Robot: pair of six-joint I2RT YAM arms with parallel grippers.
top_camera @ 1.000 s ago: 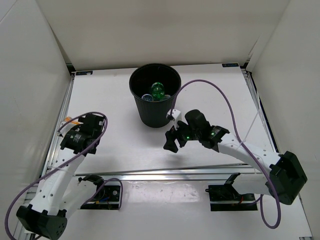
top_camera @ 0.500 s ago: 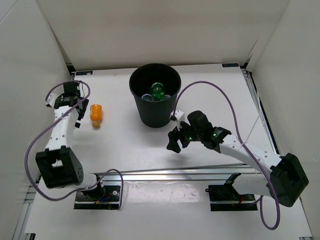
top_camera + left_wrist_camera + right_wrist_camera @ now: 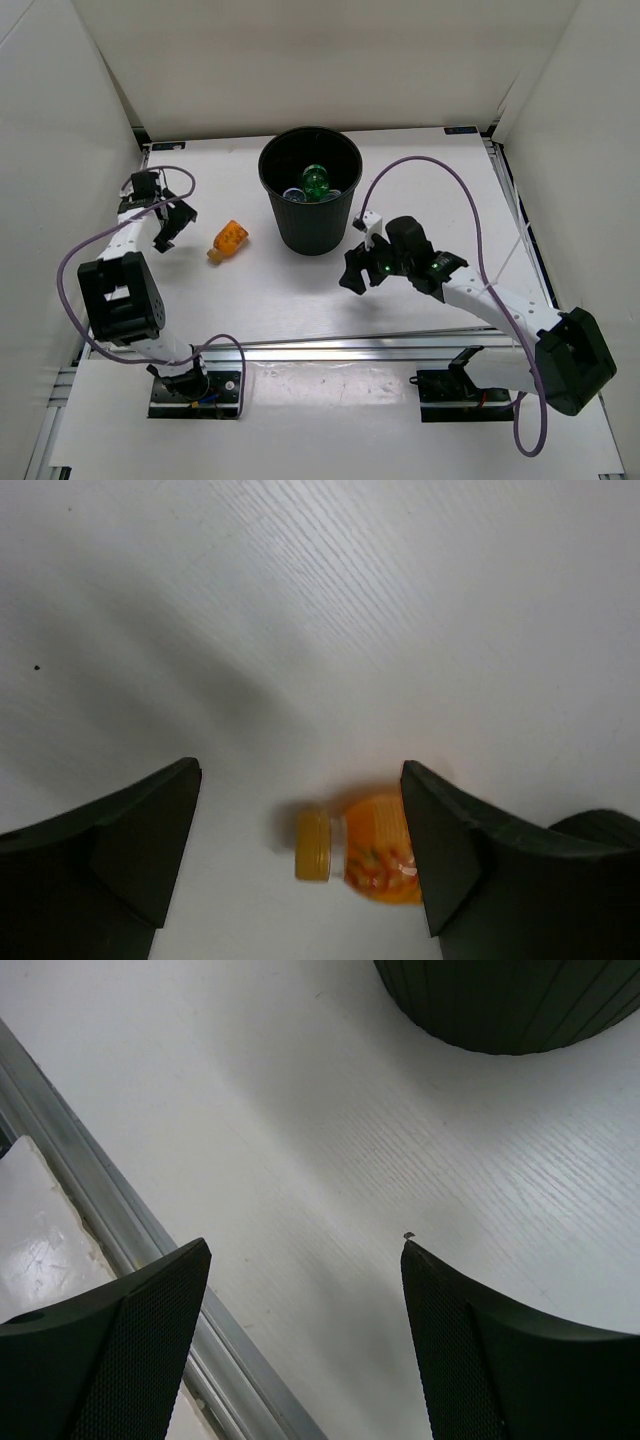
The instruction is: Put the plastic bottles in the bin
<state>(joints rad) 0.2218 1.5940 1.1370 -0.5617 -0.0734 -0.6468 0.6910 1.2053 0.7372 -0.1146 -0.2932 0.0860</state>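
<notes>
Your orange bottle [image 3: 228,239] has rolled right since half a second ago. It now lies on its side at a slant, closer to the bin [image 3: 310,218]. Your left pincer [image 3: 300,768] has also swung round a little.

That pincer is spread wide and holds nothing. From its wrist view the bottle lies on the desk [image 3: 430,200] down by one finger, cap pointing into the gap. The pincer sits close to the desk's left edge and the white wall [image 3: 60,150], so room is tight on that side. Open desk lies to its right and near side.

The bin stands at the far middle of the desk. The green bottle [image 3: 316,182] and some clear ones lie inside it.

Your right pincer [image 3: 305,1245] is wide too, with only desk under it. It hangs just near and right of the bin, with the metal rail [image 3: 100,1190] at the desk's near edge close by.
</notes>
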